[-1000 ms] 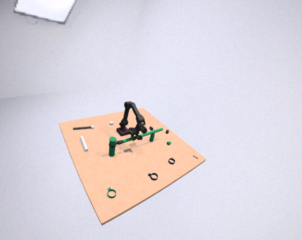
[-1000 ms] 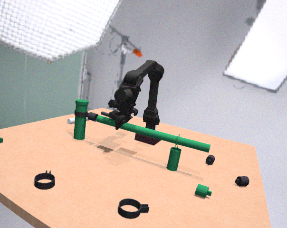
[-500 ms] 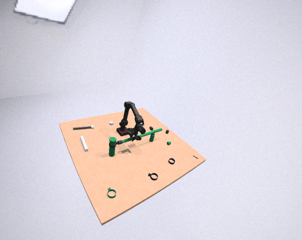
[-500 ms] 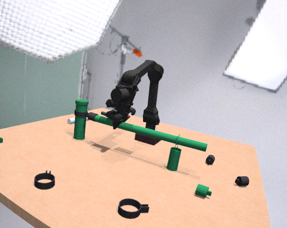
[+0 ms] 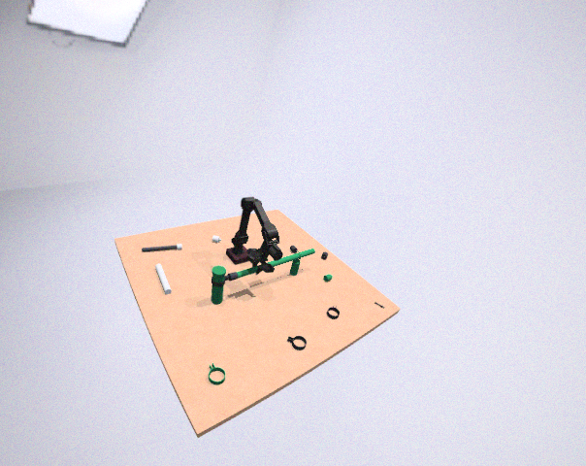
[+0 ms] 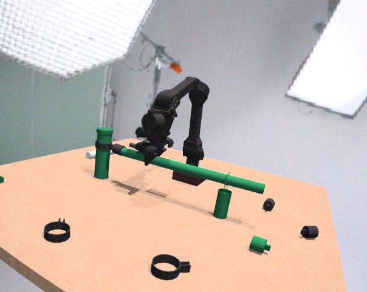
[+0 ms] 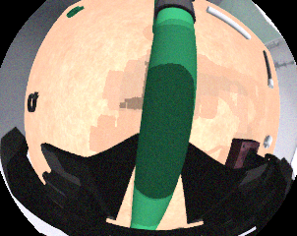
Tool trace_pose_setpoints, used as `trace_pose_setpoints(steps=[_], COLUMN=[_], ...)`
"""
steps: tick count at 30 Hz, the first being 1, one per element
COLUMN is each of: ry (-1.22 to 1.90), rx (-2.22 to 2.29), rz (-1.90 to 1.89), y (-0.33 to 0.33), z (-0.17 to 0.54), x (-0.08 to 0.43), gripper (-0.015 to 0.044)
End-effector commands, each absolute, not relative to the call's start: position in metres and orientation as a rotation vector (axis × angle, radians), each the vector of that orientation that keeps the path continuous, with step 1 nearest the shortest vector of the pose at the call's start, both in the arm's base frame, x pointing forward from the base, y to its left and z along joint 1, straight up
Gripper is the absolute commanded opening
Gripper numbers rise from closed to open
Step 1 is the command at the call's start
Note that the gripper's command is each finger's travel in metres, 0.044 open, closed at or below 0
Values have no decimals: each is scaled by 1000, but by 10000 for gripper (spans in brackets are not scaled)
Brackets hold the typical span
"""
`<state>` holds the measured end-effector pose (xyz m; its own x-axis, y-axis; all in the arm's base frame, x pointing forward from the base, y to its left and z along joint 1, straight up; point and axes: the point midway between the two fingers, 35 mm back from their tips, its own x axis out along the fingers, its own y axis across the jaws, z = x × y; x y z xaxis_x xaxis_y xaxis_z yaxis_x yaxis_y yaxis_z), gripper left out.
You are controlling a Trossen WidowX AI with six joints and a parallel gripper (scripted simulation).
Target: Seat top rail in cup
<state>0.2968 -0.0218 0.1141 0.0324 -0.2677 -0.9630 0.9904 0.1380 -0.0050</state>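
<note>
The green rail [image 5: 288,258] [image 6: 189,170] [image 7: 165,128] runs through the wire loop of the cap on the short post [image 6: 222,204] [image 5: 294,266]. My gripper [image 5: 265,267] [image 6: 149,157] [image 7: 159,140] is shut on the rail near its cut end. That end meets the mouth of the black rail-end cup [image 5: 231,276] [image 6: 118,148] [image 7: 174,5]; how deep it sits inside is hidden. The cup hangs on the black brace band [image 6: 103,145] [image 5: 217,282], around the big green post [image 6: 102,165] [image 5: 216,294], a little below its cap [image 6: 104,129] [image 5: 218,270].
The tabletop [image 5: 253,341] [image 6: 114,251] also bears black rings [image 5: 298,343] [image 6: 57,232], a green ring [image 5: 216,375], a green cap [image 5: 328,278] [image 6: 259,244], black cups [image 5: 324,255] [image 6: 310,232], a white tube [image 5: 163,279] and a black tube [image 5: 160,248].
</note>
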Motion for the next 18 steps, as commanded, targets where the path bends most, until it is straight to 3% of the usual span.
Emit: trace_pose_setpoints(steps=[1,18], ry=[1048,1057], rx=[909,914], rz=[-1219,-1216], y=[-25,-23], z=[115,114], x=[297,297], gripper=[0,0])
